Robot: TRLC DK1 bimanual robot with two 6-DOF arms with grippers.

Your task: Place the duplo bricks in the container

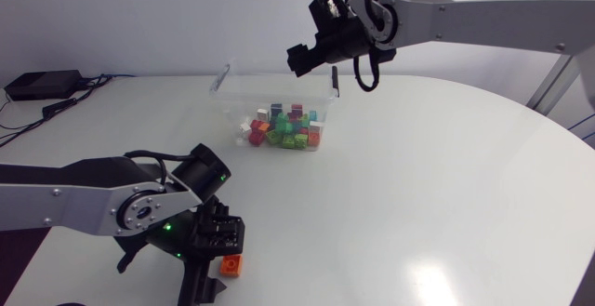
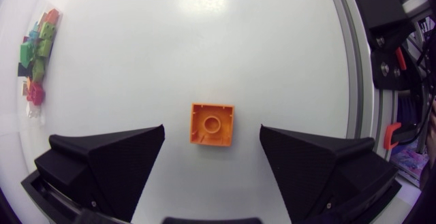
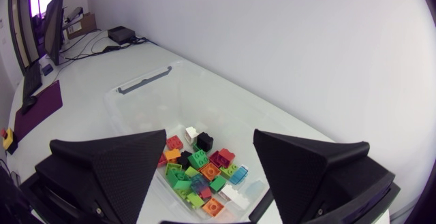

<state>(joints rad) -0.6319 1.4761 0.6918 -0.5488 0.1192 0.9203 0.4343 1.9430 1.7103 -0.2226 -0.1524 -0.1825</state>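
An orange duplo brick [image 2: 212,124] lies studs down on the white table between the spread fingers of my left gripper [image 2: 212,131], which touches it on neither side. In the head view that brick [image 1: 231,266] sits near the table's front edge, under my left gripper [image 1: 218,258]. A clear container [image 1: 230,90] stands at the back middle with several coloured bricks [image 1: 284,129] heaped at one end. My right gripper [image 1: 310,57] hangs above it. From the right wrist, that gripper [image 3: 210,137] is open and empty over the bricks [image 3: 201,167] in the container [image 3: 133,108].
A black box [image 1: 37,85] with cables lies at the back left of the table. The container's grey handle [image 3: 142,81] is on its far rim. The table's edge [image 2: 344,60] runs close beside the orange brick.
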